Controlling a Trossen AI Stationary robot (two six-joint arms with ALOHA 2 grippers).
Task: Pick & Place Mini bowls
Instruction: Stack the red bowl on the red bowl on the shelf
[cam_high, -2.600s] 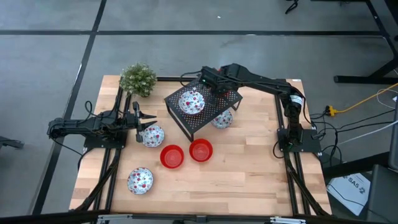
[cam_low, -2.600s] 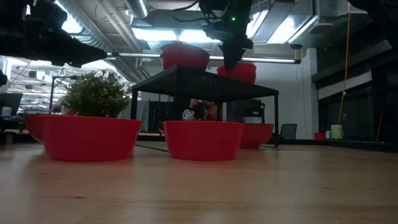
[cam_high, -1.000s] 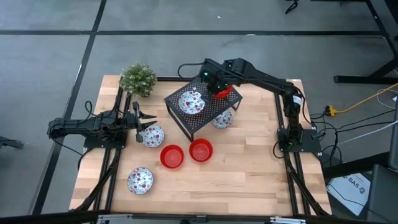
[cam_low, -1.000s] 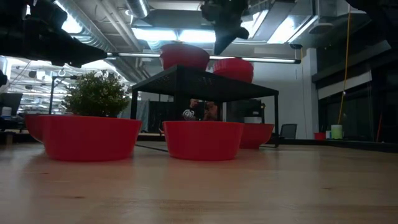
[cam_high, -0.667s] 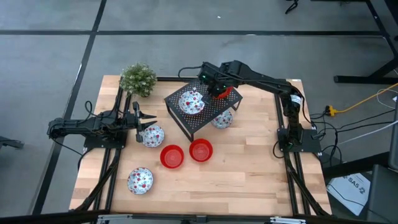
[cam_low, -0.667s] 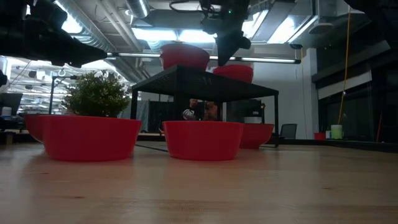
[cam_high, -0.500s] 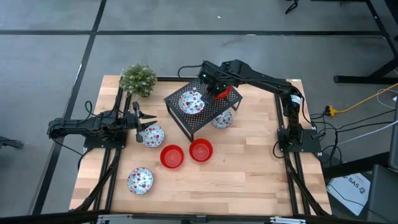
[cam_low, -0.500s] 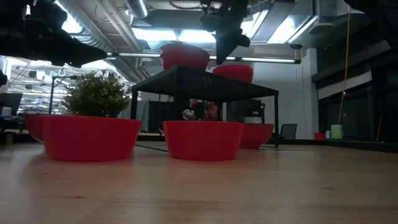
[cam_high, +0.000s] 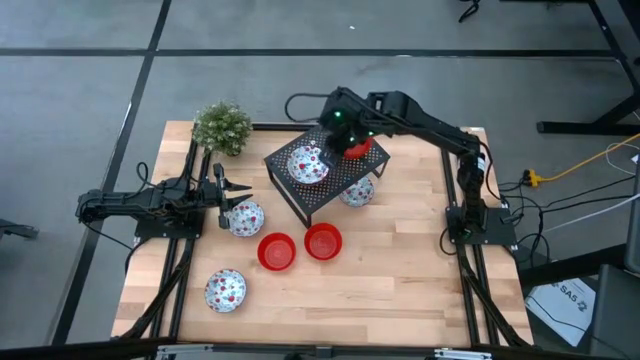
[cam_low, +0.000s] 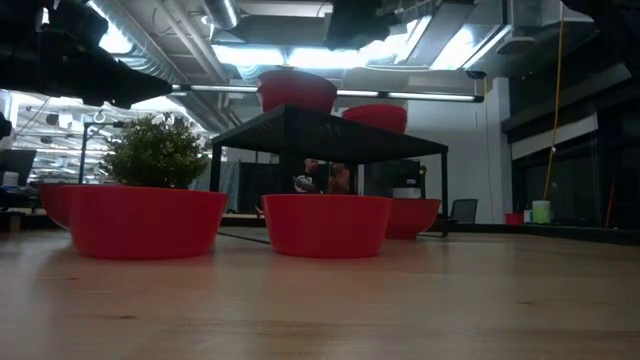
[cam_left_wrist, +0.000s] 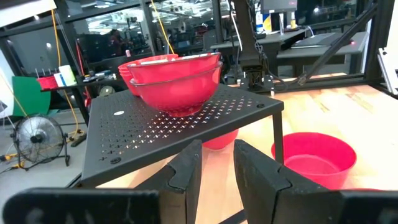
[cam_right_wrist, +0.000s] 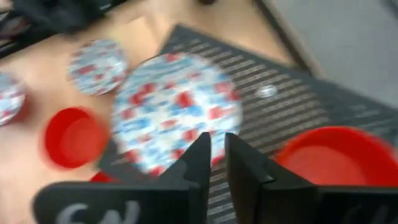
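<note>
Bowls like these look light, rigid and glossy to me, so I judge them slippery and likely to chip if dropped; the thin rim is the only sensible place to pinch, 1 finger inside and 1 outside.

My right gripper (cam_high: 338, 128) hovers above the black perforated rack (cam_high: 335, 180), at about 1 o'clock from the speckled bowl (cam_high: 307, 164) on top and just beside the red bowl (cam_high: 357, 148) at the rack's 2 o'clock corner. Its fingers (cam_right_wrist: 198, 163) stand close together with a narrow gap, pinching nothing. My left gripper (cam_high: 222, 190) waits at the table's 9 o'clock side, fingers (cam_left_wrist: 186, 168) parted by a small gap, also empty, just beside another speckled bowl (cam_high: 246, 216).

Elsewhere, 2 red bowls (cam_high: 276, 251) sit at the rack's 6 o'clock, 1 speckled bowl (cam_high: 226, 290) lies toward 7 o'clock on the table (cam_high: 400, 290), and 1 more (cam_high: 358, 192) is half hidden under the rack. The plant (cam_high: 222, 126) stands at 11 o'clock.

The right wrist view is smeared, so rim edges are hard to judge. The low view cuts off the right gripper's body, and I cannot tell whether the rack bowls are stacked.
</note>
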